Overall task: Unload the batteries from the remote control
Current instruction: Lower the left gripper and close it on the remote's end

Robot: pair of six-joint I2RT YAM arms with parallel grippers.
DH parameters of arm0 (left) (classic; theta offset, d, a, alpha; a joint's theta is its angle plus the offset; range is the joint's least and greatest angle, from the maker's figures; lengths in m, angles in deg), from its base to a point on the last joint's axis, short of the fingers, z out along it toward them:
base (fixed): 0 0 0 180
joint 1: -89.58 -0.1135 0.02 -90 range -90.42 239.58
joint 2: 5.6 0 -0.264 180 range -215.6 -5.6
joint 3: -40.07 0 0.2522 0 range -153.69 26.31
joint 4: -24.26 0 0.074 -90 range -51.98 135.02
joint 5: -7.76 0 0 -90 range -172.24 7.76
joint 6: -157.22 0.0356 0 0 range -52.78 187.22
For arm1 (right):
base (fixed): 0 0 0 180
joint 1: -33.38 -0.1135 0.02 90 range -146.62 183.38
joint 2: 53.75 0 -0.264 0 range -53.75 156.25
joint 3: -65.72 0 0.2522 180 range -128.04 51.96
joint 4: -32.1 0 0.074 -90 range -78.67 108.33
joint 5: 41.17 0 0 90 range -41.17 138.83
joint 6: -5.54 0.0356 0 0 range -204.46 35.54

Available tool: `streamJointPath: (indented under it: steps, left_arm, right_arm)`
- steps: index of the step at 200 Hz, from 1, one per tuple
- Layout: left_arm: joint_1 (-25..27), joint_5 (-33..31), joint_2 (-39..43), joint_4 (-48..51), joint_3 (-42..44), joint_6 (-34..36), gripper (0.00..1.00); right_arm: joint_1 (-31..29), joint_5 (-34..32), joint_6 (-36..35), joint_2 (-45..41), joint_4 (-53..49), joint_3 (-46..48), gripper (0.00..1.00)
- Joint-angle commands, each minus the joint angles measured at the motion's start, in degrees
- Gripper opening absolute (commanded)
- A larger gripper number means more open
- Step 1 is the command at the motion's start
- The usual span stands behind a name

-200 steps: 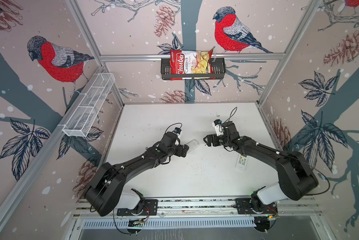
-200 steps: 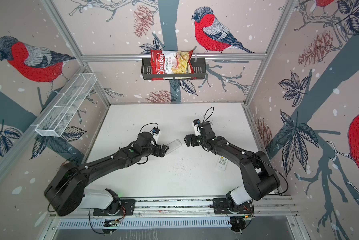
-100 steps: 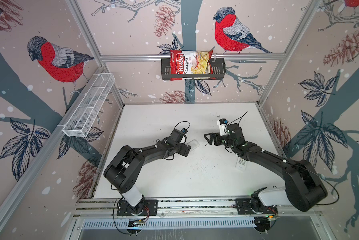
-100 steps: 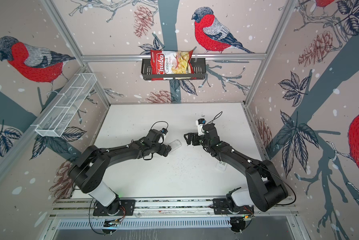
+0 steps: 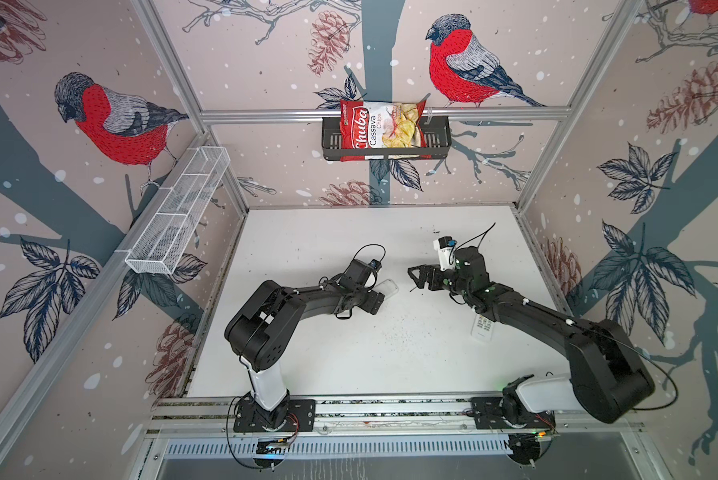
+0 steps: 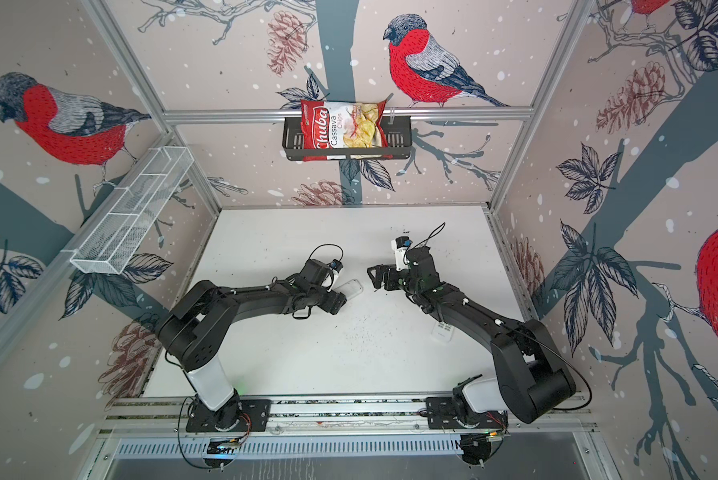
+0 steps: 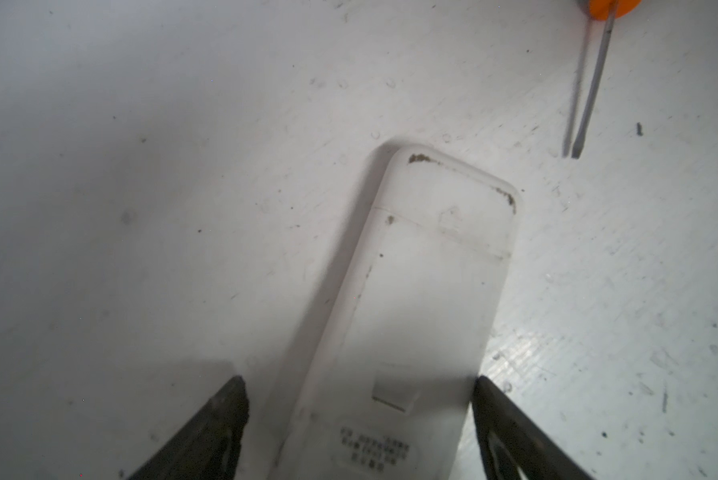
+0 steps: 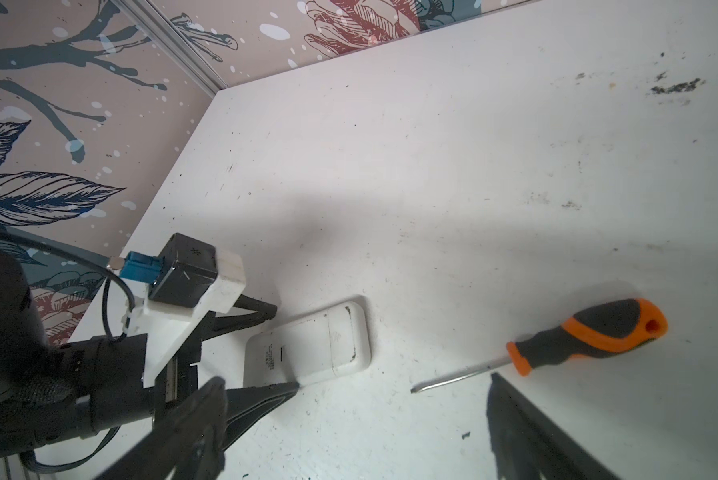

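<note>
Remote control (image 7: 432, 291), white and lying back-up on the white table (image 5: 349, 357), sat between the two fingers of the left pincer (image 7: 357, 382). That pincer was spread open around the remote's printed end. One finger looked to touch the remote's long edge, and the other stood just off the opposite edge, so nothing was clamped yet. The straddling pose seemed meant to pin the body so it would not slide while someone worked on it.

Beyond the left pincer's fingertips lay the battery cover (image 7: 415, 324), still shut, with grime along the rounded far end. No batteries showed anywhere, so I judged them to be inside the remote, under that cover.

Further out past the same fingertips, and off to one side, lay a screwdriver (image 8: 590, 332) with an orange-and-black handle. Its thin blade pointed back toward the remote, apart from it.

The right pincer (image 5: 416, 279) faced the left one, with its jaws wide open and empty. The screwdriver lay on the table below it, with the blade tip nearest. It looked placed to pick up the tool for prying the cover. A second remote (image 5: 482, 328) lay face-up partly under the right arm, well behind that pincer.
</note>
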Motion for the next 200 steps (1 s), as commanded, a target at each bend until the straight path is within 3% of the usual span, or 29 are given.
streamJointPath:
  steps: [1,83,175,200]
  left_arm:
    - [0.09,1.23,-0.60,1.28,0.78,-0.11,0.79]
    - [4.21,-5.68,-0.82,4.09,1.27,1.20,0.76]
    - [5.01,-1.94,0.02,7.17,2.12,-0.46,0.76]
    - [5.01,-3.10,-0.55,9.03,1.11,-1.01,0.71]
  right_arm:
    - [0.00,0.58,0.04,0.18,1.61,-0.31,0.97]
    - [0.04,1.89,0.63,0.20,2.14,-0.16,0.97]
    - [-0.01,2.33,0.52,-0.45,1.94,-0.08,0.97]
    - [0.02,2.42,0.47,-0.40,1.94,-0.08,0.96]
